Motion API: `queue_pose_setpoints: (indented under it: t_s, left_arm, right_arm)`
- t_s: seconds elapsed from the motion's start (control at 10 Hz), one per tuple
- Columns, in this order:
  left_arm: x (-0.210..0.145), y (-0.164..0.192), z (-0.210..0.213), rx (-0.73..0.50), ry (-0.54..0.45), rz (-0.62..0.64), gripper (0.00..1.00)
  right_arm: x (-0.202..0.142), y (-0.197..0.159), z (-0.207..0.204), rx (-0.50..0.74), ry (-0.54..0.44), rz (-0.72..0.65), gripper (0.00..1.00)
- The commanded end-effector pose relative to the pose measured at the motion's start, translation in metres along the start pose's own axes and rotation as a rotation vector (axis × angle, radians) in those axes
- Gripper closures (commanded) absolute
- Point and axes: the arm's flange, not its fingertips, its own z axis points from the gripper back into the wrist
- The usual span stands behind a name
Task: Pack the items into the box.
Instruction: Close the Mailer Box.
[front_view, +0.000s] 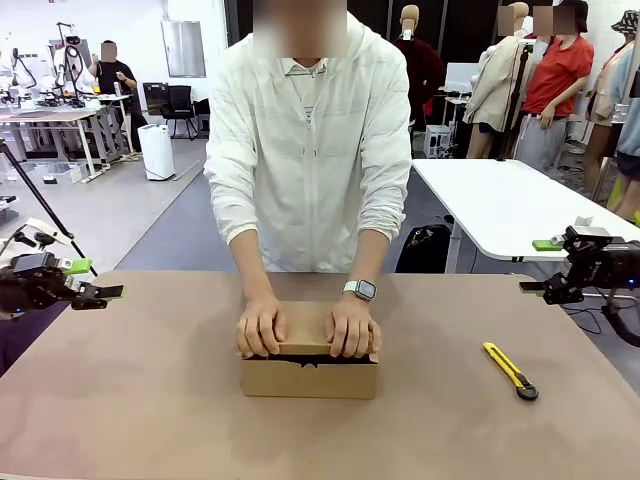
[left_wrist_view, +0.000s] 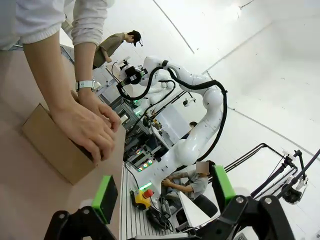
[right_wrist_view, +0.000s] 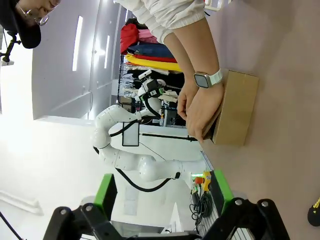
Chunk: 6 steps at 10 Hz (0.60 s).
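The brown cardboard box (front_view: 310, 376) stands at the middle of the table (front_view: 150, 400). A person at the far side presses both hands (front_view: 262, 328) down on its flap lid, and a thin dark gap shows under the lid's front edge. The items are hidden. My left gripper (front_view: 97, 280) hovers open at the table's left edge, far from the box. My right gripper (front_view: 540, 266) hovers open at the right edge, also well away. The left wrist view shows the box (left_wrist_view: 50, 142) beyond my open left gripper (left_wrist_view: 164, 192). The right wrist view shows the box (right_wrist_view: 237, 107) beyond my open right gripper (right_wrist_view: 164, 194).
A yellow-and-black utility knife (front_view: 510, 370) lies on the table right of the box, between it and my right gripper; its tip shows as the knife (right_wrist_view: 315, 217) in the right wrist view. A white table (front_view: 520, 205) stands behind the person.
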Motion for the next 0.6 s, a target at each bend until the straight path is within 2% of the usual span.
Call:
queue_pose_setpoints:
  t_s: [0.0, 0.5]
  left_arm:
    - [-0.0017, -0.0030, -0.0008, -0.012, 0.000, -0.012, 0.00]
    - [-0.0017, -0.0030, -0.0008, -0.012, 0.000, -0.012, 0.00]
  right_arm:
    - [-0.0049, 0.0049, -0.0001, 0.003, 0.004, 0.001, 0.00]
    - [-0.0049, 0.0049, -0.0001, 0.003, 0.004, 0.001, 0.00]
